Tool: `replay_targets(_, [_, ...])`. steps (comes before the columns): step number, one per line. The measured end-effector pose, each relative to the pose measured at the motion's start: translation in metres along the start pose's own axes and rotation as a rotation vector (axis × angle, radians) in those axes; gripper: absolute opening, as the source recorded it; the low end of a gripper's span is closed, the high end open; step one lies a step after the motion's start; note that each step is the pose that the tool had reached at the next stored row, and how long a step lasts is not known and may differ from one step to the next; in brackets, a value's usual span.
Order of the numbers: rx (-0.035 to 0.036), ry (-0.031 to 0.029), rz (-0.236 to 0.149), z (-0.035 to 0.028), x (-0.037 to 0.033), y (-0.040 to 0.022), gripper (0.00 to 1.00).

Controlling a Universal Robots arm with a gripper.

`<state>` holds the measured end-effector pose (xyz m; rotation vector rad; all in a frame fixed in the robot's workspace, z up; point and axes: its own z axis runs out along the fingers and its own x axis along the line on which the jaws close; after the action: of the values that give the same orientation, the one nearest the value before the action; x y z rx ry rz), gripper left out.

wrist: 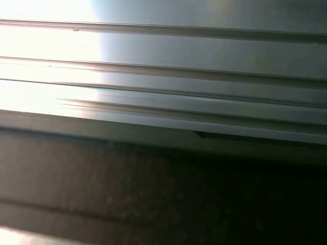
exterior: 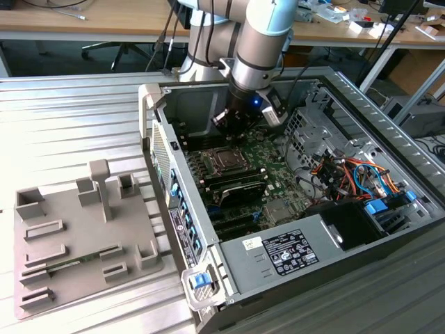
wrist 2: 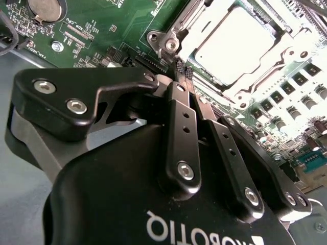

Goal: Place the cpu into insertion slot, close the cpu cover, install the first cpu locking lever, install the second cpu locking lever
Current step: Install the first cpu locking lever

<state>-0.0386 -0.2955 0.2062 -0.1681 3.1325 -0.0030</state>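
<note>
White lettering on gripper body; label on power supply too small.

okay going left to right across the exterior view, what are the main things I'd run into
Grey fixture tray → computer case's side wall → cpu in its socket, below the gripper → bundle of orange and blue cables.
</note>
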Motion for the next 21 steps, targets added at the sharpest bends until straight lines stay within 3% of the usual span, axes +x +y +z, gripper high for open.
replay_targets(14, [0.0001, 0.0001, 0.000, 0.0018, -0.0056, -0.0024, 0.11])
replay_targets(18, [0.0002, -0.0017, 0.000, -0.0043, -0.0056, -0.0024, 0.11])
replay_targets(21, [0.0009, -0.0066, 0.000, -0.0056, -0.0025, -0.0020, 0.11])
